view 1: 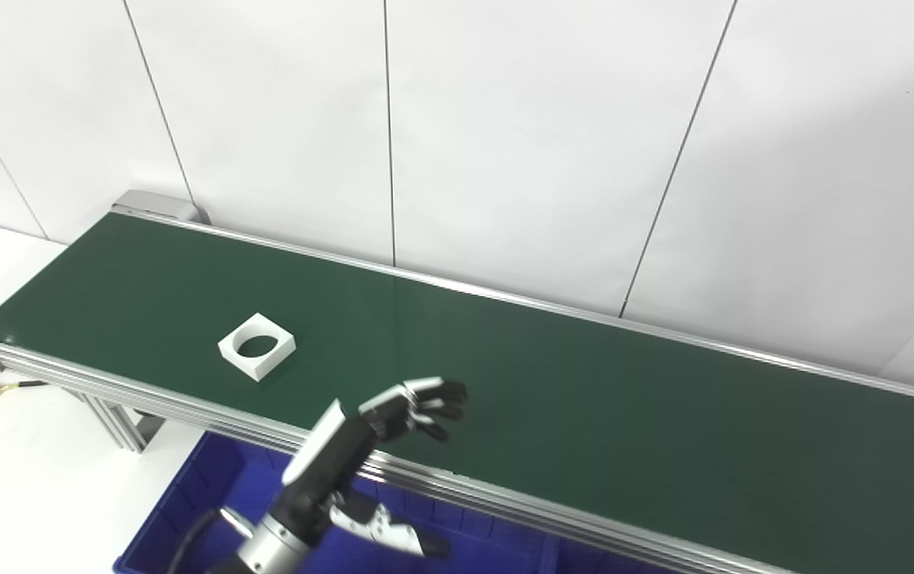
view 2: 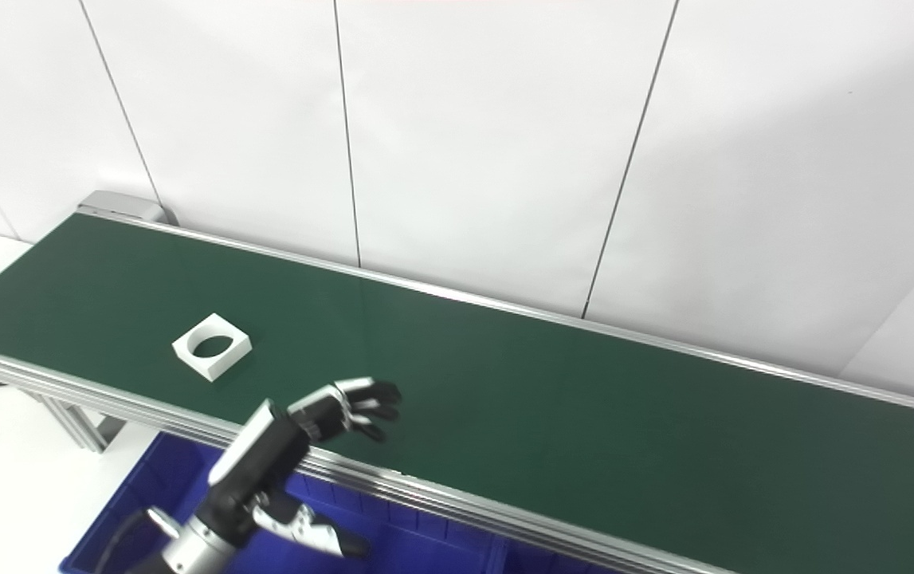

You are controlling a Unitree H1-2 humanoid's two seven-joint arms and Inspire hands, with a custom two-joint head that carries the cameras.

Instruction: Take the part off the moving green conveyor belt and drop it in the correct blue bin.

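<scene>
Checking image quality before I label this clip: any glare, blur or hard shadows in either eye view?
Left eye view: even, soft light; the white square part is sharp, casting faint shadow on the green belt; the left hand looks slightly soft. Right eye view: same lighting, a pale sheen along the belt's far edge, no harsh glare; the blue bin is cropped below.

I see a matt green belt (view 1: 584,399) on brushed-metal rails (view 1: 504,494) — white part (view 1: 256,346) looks smooth matt plastic; blue bin (view 1: 209,494) plastic, slightly glossy.
</scene>
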